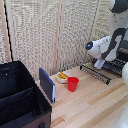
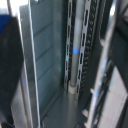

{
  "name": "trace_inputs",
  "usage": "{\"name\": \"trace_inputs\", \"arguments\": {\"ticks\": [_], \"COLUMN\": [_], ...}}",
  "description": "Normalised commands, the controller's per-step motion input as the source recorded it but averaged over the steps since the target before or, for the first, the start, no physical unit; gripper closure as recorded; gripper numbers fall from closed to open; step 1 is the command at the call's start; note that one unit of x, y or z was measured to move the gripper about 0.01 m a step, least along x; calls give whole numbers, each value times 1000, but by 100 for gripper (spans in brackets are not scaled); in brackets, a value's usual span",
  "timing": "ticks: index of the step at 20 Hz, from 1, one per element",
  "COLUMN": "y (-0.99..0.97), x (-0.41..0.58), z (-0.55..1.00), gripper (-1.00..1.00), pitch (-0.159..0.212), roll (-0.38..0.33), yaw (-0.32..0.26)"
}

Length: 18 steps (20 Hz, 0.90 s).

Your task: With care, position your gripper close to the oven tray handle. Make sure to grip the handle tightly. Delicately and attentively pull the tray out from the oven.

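Exterior view. The arm [image 1: 111,44], white and grey, reaches down from the upper right of the exterior view toward the oven [image 1: 116,65], which sits at the exterior view's far right on the wooden table [image 1: 95,102] and is partly cut off by the frame edge. A dark wire tray [image 1: 97,73] projects from the oven toward the exterior view's left, lying low over the table. The gripper [image 1: 99,63] is at the tray, just above its wires; its fingers are too small and dark to separate, so whether it is released or clenched cannot be told from this view.

Near the middle of the table stands a red cup [image 1: 73,83], upright. Just beside it, farther back, is a white bowl [image 1: 62,77] with yellow contents. A blue panel [image 1: 47,84] stands on edge to the exterior view's left of the cup. A black bin [image 1: 21,97] fills the lower left of the exterior view. A slatted screen [image 1: 50,30] forms the backdrop.

Wrist view. The camera looks closely at the oven's interior: a silver metal wall [image 2: 42,65], a slotted rack rail [image 2: 85,45], and a pale vertical rod [image 2: 74,60] with a small blue reflection. Dark blurred bars [image 2: 112,60] cross the picture beside the rail. The fingertips are not distinguishable here, so the hand's state cannot be told.
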Motion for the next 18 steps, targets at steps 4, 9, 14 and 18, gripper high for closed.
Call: {"name": "trace_inputs", "arguments": {"ticks": [4, 9, 14, 18], "y": [-236, -177, -98, 92], "x": [0, 1, 166, 281], "z": [145, 104, 83, 16], "gripper": [100, 100, 100, 100], "pitch": [59, 58, 108, 137], "roll": [110, 176, 303, 358], "yaw": [0, 0, -30, -103]}}
